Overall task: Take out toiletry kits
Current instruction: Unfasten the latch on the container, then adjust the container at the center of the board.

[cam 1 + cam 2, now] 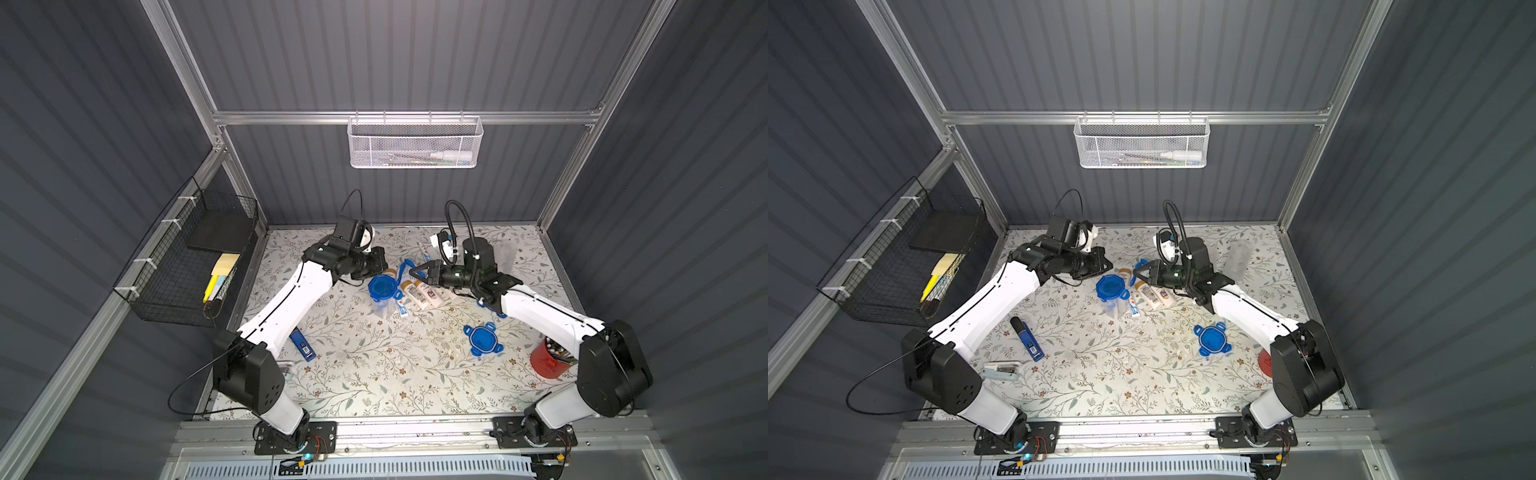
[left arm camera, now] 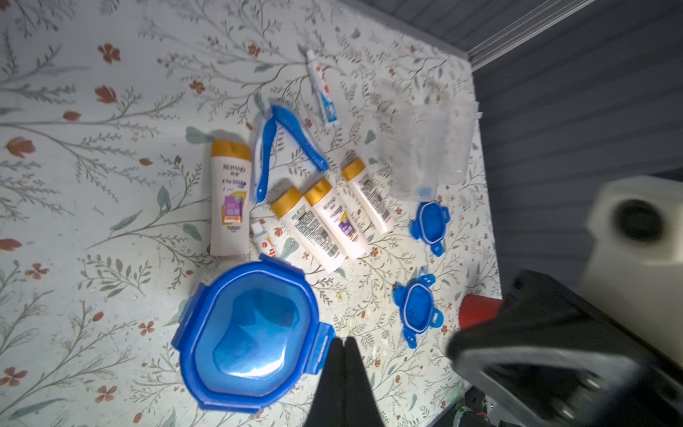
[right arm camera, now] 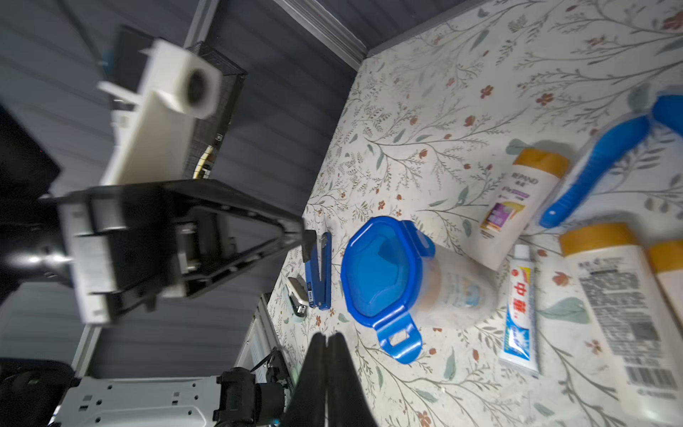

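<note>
Right end effector (image 3: 327, 340), fingers pressed together w/ nothing btwn them, hangs by the cluster of kit pieces mid-bench. Left end effector (image 2: 342, 345) is likewise closed and empty, its tips just beside the lidded jar (image 1: 382, 291).

Floral bench (image 1: 374, 374) seen from above, w/ two white-and-black arms reaching in from the near edge. Toiletry kit pieces lie loose on the bench btwn the two arms, just right of the lidded jar. That jar's walls are cloudy, so its contents can't be made out.

Likely step: opening the only jar w/ a lid on. To do it well, the fingers need to part first. One arm should steady the clear body while the other lifts each blue clip flap in turn, then takes the lid straight off. One flap juts toward the right end effector, a fair place to start. Approach from the jar's free side so the bottles aren't swept away.

Count:
- 4 cream bottles (image 2: 230, 196) w/ tan caps, 3 side by side and 1 apart
- 2 blue toothbrushes (image 2: 266, 159) meeting in a V
- 2 toothpaste tubes (image 2: 321, 88), 1 by the jar and 1 farther back
- 2 loose blue lids (image 2: 417, 308)
- 2 empty clear jars (image 2: 425, 148) w/o lids
- 1 lidded jar
</note>
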Motion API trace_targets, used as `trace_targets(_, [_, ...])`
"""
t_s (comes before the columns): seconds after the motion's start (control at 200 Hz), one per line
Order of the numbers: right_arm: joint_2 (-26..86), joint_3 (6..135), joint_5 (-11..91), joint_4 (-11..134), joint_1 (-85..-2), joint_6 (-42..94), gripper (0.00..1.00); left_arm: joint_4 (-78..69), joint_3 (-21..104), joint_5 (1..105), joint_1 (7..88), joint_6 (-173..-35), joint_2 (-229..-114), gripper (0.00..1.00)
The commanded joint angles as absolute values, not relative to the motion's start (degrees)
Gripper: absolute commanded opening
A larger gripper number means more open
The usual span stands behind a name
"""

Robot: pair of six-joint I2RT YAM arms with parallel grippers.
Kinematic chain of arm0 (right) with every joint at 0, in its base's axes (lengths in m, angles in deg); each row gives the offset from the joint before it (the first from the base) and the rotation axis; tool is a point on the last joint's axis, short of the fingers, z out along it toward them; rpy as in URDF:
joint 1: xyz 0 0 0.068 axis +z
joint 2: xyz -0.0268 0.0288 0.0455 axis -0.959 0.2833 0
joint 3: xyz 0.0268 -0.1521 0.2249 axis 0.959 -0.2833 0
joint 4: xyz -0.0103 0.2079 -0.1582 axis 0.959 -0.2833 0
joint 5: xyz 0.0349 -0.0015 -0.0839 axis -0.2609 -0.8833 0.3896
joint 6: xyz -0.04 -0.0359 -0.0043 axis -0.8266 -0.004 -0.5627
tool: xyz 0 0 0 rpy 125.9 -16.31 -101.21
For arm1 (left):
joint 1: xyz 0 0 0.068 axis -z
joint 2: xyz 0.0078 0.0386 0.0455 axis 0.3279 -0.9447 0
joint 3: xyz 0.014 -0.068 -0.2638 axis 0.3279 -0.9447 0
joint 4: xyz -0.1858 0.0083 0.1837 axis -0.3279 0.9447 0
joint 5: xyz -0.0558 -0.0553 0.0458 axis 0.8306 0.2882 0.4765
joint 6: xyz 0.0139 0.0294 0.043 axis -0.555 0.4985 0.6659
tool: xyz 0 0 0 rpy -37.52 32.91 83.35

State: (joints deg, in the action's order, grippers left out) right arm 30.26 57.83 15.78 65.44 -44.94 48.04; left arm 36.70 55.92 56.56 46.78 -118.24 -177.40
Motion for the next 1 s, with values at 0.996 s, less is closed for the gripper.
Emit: trace_targets(0.996, [42.76,69.93,30.33,45.39,-28.49,36.21,0.0,40.8,45.98,53.01,39.79,-117.38,-171.37,0.0])
